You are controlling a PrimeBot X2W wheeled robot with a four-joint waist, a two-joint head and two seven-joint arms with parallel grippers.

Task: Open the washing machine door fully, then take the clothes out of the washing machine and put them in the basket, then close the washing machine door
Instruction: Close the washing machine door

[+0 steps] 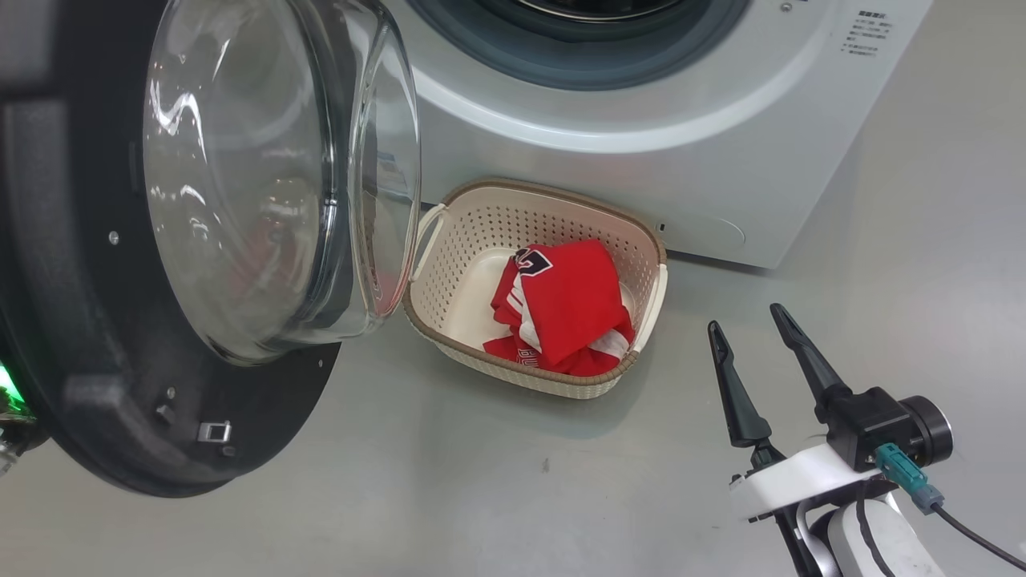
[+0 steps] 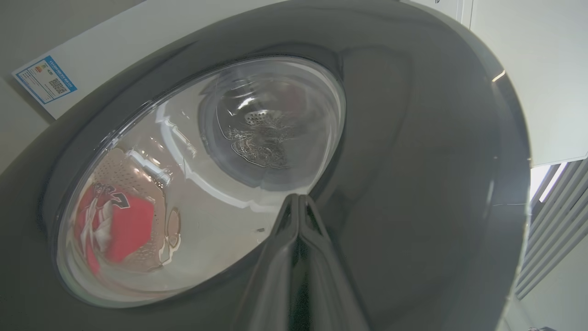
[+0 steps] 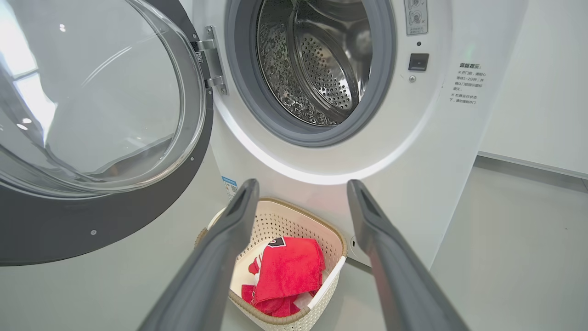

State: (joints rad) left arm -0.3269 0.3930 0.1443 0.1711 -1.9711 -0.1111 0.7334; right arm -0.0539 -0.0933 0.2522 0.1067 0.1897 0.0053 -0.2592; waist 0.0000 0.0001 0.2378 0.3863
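Note:
The washing machine [image 1: 641, 176] stands at the top with its drum [image 3: 317, 69] bare. The washing machine door [image 1: 80, 320] hangs swung open at the left, its glass bowl [image 1: 240, 176] bulging toward the basket. The cream basket [image 1: 481, 232] sits on the floor below the drum mouth and holds the red clothes [image 1: 573, 300]. My right gripper [image 1: 749, 322] hovers open and holds nothing, to the right of the basket. In the left wrist view my left gripper [image 2: 298, 198] is shut, with its tip at the door's [image 2: 413, 161] outer face beside the glass.
Grey floor [image 1: 882, 280] stretches free to the right of the basket and in front of it. The door hinge [image 3: 212, 59] sits left of the drum mouth. A white wall [image 3: 542, 92] rises to the machine's right. A blue label [image 2: 46, 79] is on the machine's front.

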